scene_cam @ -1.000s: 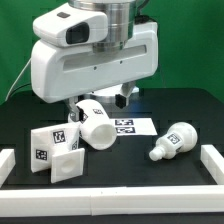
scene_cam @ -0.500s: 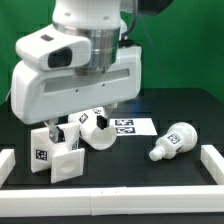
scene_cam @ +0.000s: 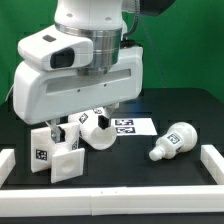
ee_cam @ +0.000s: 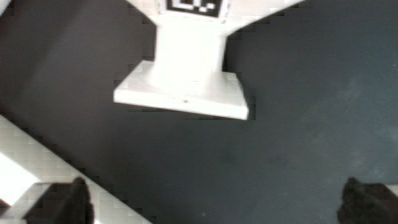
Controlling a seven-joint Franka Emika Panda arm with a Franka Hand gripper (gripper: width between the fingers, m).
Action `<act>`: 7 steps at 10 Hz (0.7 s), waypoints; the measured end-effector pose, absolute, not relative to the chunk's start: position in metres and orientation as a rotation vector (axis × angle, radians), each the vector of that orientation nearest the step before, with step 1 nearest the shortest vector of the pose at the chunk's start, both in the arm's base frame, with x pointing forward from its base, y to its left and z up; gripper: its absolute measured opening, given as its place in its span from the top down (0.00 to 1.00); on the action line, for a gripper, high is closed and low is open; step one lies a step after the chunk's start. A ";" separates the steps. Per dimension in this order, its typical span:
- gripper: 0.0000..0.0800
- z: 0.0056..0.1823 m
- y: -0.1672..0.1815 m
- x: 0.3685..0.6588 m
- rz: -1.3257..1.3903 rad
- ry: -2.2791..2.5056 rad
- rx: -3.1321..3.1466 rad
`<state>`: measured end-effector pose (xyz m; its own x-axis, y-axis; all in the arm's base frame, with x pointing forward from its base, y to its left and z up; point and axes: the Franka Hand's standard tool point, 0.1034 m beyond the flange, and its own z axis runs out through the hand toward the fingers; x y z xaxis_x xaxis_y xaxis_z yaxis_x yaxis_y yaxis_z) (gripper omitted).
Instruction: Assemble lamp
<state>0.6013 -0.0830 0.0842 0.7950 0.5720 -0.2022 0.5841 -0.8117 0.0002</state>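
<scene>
black desk (scene_cam: 130, 168) under everything, a white rail (scene_cam: 120, 193) along its near edge, green backdrop (scene_cam: 190, 50) behind. closest in the exterior view is the base (scene_cam: 45, 150), on that view's left, with the shade (scene_cam: 98, 131) lying on its side just beside it. the bulb (scene_cam: 170, 143) is lying down too, well apart on that view's right. the marker board (scene_cam: 128, 126) lies flat behind the shade. the arm's big white body (scene_cam: 75, 80) hangs over base and shade and leaves both claw fingers in sight here. the wrist view shows them too: claw (ee_cam: 214, 203) spread wide, dark fingertips (ee_cam: 54, 205) far apart, nothing held, only bare desk between them. a square-edged, tagged white part — the base, by its shape (ee_cam: 182, 85) — lies ahead of the tips, clear of both.
</scene>
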 end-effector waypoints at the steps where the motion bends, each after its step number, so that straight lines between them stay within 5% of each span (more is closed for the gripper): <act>1: 0.13 0.080 -0.087 0.610 -0.290 0.894 2.921; 7: 0.13 0.068 -0.094 0.608 -0.345 0.802 2.937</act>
<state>0.6081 -0.0940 0.0678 0.8379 0.4924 -0.2356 0.5098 -0.8602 0.0151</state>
